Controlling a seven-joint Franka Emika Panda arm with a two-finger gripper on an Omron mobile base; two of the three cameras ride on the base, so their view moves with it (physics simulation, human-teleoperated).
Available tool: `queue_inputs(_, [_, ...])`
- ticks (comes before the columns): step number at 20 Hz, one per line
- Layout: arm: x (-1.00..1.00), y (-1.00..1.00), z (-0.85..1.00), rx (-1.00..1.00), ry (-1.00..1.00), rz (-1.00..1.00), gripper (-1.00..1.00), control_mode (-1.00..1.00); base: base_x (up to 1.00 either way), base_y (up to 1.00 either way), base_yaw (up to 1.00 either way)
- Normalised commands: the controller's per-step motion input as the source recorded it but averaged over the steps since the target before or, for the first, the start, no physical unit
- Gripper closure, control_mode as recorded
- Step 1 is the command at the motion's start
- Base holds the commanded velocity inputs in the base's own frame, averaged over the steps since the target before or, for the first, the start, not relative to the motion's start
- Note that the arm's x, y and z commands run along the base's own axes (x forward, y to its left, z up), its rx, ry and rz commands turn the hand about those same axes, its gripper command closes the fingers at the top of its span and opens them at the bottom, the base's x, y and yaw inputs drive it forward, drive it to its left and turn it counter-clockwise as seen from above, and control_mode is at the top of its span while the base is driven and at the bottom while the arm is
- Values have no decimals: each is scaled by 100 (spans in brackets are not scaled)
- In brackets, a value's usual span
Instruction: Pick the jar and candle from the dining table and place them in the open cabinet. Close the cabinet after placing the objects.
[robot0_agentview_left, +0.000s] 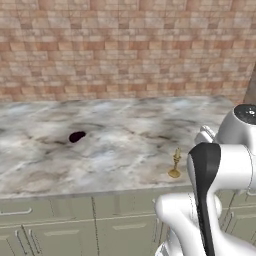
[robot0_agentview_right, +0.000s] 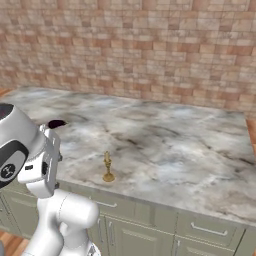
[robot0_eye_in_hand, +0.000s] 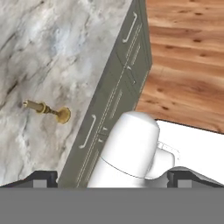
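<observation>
Near the surface (robot0_agentview_left: 115, 150) front edge, at 3 o'clock from a dark blob (robot0_agentview_left: 76, 136), the candle (robot0_agentview_left: 175, 163) stood upright. Pincer (robot0_eye_in_hand: 112, 178) wide, empty. Risk: thin stem probably topples if nudged.

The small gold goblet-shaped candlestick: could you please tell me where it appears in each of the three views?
Left base view: small gold goblet-shaped candlestick upright, right of centre, near the marbled table's front edge.
Right base view: left of centre, near that edge.
Hand view: middle left, appearing sideways.
Shared landmark: the table's front edge.
</observation>
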Motion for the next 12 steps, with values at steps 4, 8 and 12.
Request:
queue_inputs(4, [0,7,0,-2,0,-2,-100,-100,0,18,-7])
queue_inputs(8, [0,37,0,-10,0,-8,-100,-100,0,0,0])
queue_inputs(12, [0,42,0,-12,0,-10,-100,-100,0,0,0])
